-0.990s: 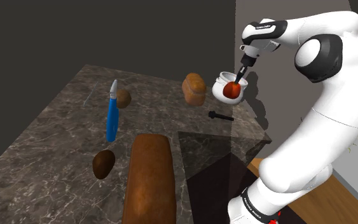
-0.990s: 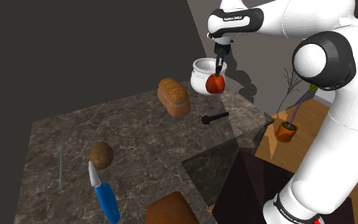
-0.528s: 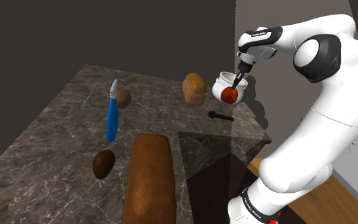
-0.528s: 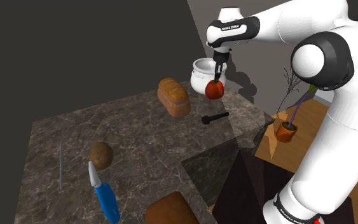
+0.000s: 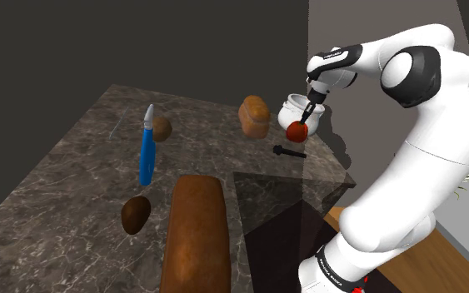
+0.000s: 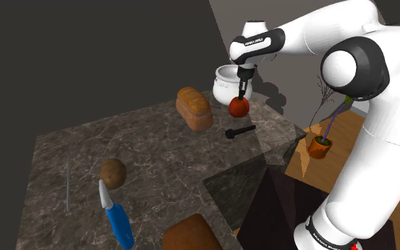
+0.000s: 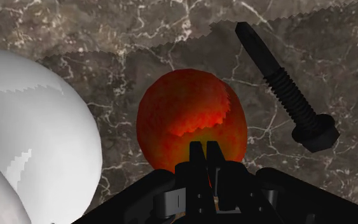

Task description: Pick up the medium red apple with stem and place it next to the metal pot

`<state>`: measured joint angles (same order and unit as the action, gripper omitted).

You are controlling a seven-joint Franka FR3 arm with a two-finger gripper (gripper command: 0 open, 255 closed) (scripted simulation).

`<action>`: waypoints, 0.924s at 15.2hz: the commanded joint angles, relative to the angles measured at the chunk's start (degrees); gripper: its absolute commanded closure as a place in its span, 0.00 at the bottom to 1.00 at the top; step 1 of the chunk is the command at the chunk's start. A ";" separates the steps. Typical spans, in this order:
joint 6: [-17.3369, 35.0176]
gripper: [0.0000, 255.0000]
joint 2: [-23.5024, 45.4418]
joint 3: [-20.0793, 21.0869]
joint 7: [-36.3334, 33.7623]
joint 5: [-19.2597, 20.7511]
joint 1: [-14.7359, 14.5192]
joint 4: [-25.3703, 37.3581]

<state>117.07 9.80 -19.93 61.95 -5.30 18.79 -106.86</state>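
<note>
The red apple [image 5: 296, 130] [image 6: 239, 106] [image 7: 190, 121] hangs from my gripper [image 5: 303, 118] [image 6: 241, 95] [image 7: 204, 153], whose fingers are shut on its top by the stem. It is just above the dark marble counter [image 5: 82, 175], right beside the white rounded pot [image 5: 293, 106] [image 6: 224, 81] [image 7: 31, 140]. In the shoulder view the apple sits in front of the pot, toward the black screw [image 5: 288, 151] [image 6: 239, 132] [image 7: 289, 89]. Whether the apple touches the counter cannot be told.
A small bread loaf [image 5: 254, 115] [image 6: 194, 108] lies left of the pot. A blue bottle [image 5: 147, 150], a brown potato [image 5: 162, 127], a dark potato [image 5: 135, 214] and a long loaf [image 5: 196, 233] occupy the counter's near half. A potted plant [image 6: 320, 142] stands on the floor beyond the edge.
The gripper has lowered with the apple and shifted slightly to the shoulder view's left, from the pot's rim level down to beside its base near the counter.
</note>
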 commanded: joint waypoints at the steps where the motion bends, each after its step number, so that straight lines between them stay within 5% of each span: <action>1: 1.27 1.00 0.64 0.07 0.16 -0.29 0.03 -0.63; 11: 2.94 1.00 1.29 0.14 0.41 -0.62 0.08 -1.69; 12: 2.94 0.00 1.29 0.14 0.41 -0.62 0.08 -1.69; 14: 2.94 0.00 1.29 0.14 0.41 -0.62 0.08 -1.69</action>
<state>120.00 11.10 -19.79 62.36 -5.92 18.87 -108.54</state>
